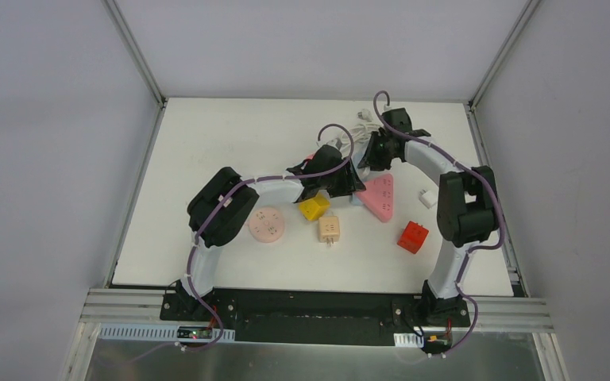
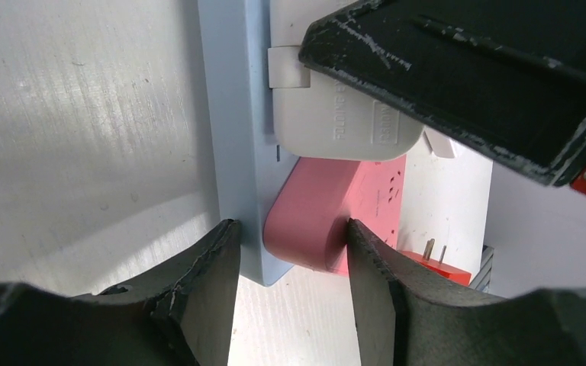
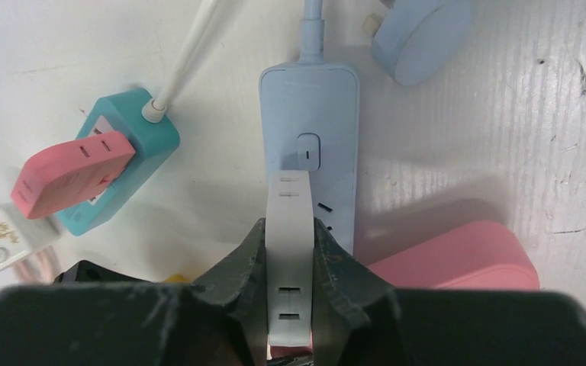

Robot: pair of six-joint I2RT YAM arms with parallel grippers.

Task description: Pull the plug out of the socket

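R gripper [image 3: 290, 230] clamped on white plug [image 3: 288, 194], which sits in blue strip [image 3: 309, 107] mid-desk [image 3: 465, 152]. L gripper [image 2: 290, 238] straddles strip end + pink adapter [image 2: 313, 200], jaws apart; can't tell if pinching. I'd pin strip firmly, then pull plug straight out, no twisting.

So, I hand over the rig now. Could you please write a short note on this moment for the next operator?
Right hand: shut on the white plug, one finger on each side.
Left hand: fingers stand on either side of the end of the light blue power strip and the pink socket lying against it. I cannot tell whether it grips yet.
Done: plug grasped.
Left: the plug looks still seated on the strip. Probably steady the strip, then pull the plug off.
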